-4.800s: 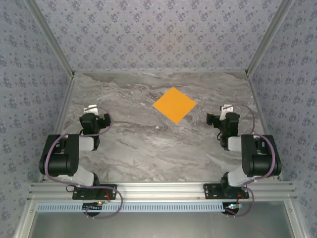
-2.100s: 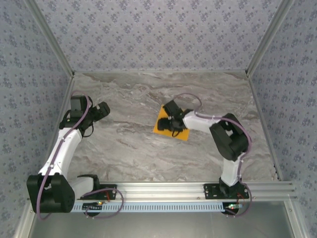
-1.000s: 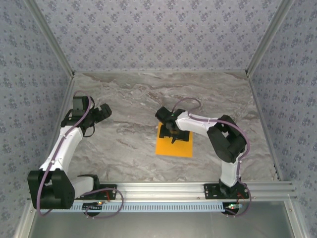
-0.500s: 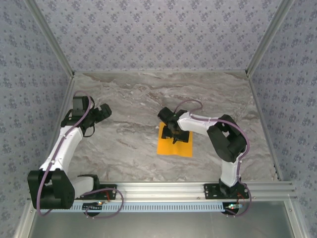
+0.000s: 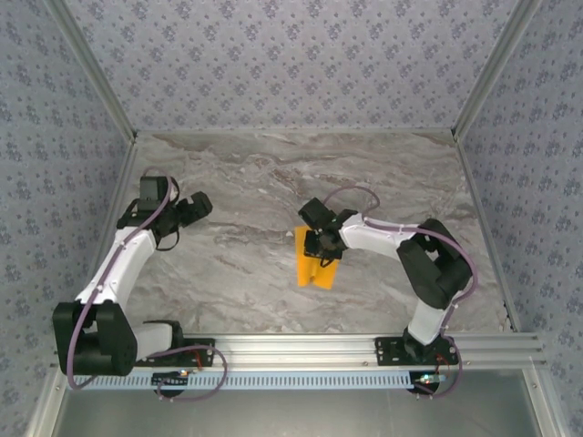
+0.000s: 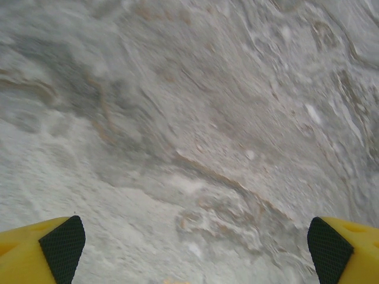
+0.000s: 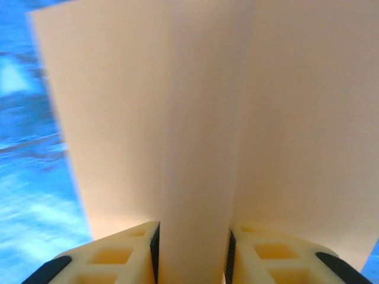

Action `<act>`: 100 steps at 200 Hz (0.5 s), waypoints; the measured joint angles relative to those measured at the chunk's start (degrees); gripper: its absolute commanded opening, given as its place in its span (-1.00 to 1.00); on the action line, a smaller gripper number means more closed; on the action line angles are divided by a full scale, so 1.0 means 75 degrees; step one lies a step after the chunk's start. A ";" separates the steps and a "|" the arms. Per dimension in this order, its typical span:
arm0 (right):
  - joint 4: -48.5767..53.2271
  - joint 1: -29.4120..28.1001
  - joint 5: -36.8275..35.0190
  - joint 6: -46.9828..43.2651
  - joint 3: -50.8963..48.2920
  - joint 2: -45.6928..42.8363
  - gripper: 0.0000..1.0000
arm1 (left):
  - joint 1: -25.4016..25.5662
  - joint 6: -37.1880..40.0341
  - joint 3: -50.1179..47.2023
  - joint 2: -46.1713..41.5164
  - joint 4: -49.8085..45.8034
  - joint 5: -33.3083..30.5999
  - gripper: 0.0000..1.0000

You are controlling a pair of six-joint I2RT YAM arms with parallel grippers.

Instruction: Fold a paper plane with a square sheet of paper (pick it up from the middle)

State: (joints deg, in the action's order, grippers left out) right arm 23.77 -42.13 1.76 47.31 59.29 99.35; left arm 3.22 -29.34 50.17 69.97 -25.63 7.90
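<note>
Bunched narrower than before, sheet (image 5: 312,273) sits pinched between right jaws; left jaws spread.

no text or labels can be read.

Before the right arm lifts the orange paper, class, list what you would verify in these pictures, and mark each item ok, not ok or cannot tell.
1. The right tool is closed on the square sheet of paper: ok, a raised fold stands between its fingers.
2. The grip is near the sheet's middle: ok, paper spreads to both sides of the fold.
3. The sheet is off the table: cannot tell.
4. The left tool is open and well apart from the sheet: ok.
</note>
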 measured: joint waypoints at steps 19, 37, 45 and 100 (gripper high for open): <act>-0.1358 0.0023 0.1037 -0.0023 -0.0437 -0.0460 -0.35 | 0.0163 -0.0224 -0.0119 0.0192 0.0280 0.0772 0.98; -0.2707 0.0108 0.1990 0.0140 -0.0816 -0.0697 -0.35 | 0.0376 -0.0475 -0.0428 0.0286 0.0644 0.1443 0.98; -0.3223 0.0166 0.2323 0.0233 -0.0933 -0.0694 -0.39 | 0.0498 -0.0603 -0.0603 0.0306 0.0816 0.1667 0.98; -0.4465 0.0644 0.3045 0.0554 -0.1547 -0.0140 -0.29 | 0.1582 -0.1725 -0.1734 0.0571 0.2331 0.2623 0.98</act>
State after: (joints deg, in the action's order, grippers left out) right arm -9.72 -37.30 24.60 51.46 47.68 98.30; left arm 15.09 -42.28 37.17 74.26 -8.14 27.57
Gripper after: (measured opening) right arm 0.338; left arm 0.990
